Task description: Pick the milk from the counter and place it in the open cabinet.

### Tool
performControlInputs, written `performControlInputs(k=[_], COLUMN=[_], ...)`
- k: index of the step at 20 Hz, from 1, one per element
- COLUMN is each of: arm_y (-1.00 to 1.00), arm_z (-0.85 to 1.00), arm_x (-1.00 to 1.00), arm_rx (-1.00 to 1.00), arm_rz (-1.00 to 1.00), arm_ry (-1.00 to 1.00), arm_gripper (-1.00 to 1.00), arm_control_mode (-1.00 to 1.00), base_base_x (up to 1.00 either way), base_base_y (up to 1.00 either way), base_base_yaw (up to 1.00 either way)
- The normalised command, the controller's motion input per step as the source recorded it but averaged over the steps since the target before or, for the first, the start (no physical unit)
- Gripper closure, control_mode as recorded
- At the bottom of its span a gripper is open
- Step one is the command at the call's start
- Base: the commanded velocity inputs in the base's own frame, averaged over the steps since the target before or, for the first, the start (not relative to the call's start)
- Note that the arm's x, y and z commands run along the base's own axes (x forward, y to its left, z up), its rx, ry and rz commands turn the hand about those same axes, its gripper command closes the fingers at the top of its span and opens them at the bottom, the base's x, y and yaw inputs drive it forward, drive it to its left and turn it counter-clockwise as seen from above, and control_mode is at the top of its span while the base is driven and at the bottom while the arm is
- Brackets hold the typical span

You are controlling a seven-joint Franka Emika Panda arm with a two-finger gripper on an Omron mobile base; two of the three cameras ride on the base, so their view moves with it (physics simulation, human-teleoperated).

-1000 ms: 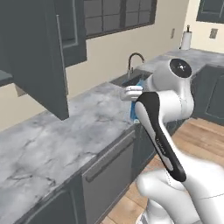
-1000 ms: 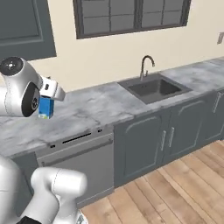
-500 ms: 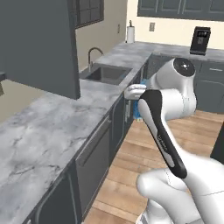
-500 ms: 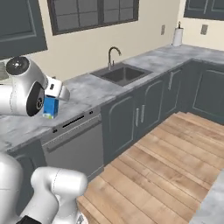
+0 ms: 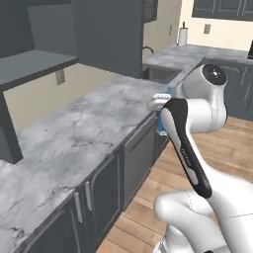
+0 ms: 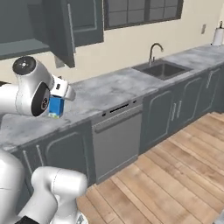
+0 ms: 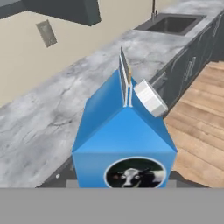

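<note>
In the left base view, the open cabinet hangs up and to the left of the gripper, its flat shelf bare and its door swung outward. The counter runs below it, and the gripper hangs over the counter's front edge with the milk showing as a blue sliver just beneath the white hand, mostly hidden by the arm.

In the right base view, the cabinet sits above and left of the gripper. The milk hangs under the hand, clear of the counter, upright or close to it. The fingers are clamped on the carton, though the fingertips themselves are hidden behind it. To the right of the gripper along the counter lie a dishwasher front below the slab, then a sink with its tap.

In the hand view, the milk sits close before the camera, with its gabled top and white cap upward; the counter spreads beyond it.
</note>
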Motion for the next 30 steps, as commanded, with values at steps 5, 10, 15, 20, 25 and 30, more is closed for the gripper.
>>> performControlInputs(k=[5,10,15,20,25,30], arm_y=[0.0,0.0,0.0,0.0,0.0,0.0], arm_z=[0.0,0.0,0.0,0.0,0.0,0.0], arm_x=[0.0,0.0,0.0,0.0,0.0,0.0], arm_rx=[0.0,0.0,0.0,0.0,0.0,0.0], arm_rz=[0.0,0.0,0.0,0.0,0.0,0.0], arm_ry=[0.0,0.0,0.0,0.0,0.0,0.0], arm_gripper=[1.0,1.0,1.0,1.0,1.0,1.0], arm_control_mode=[1.0,1.0,1.0,1.0,1.0,1.0], base_base_x=[0.73,1.0,0.61,0.45,0.0,0.0], base_base_y=[0.14,-0.11,-0.02,-0.18,0.0,0.0], base_base_yaw=[0.83,0.77,0.67,0.45,0.0,0.0])
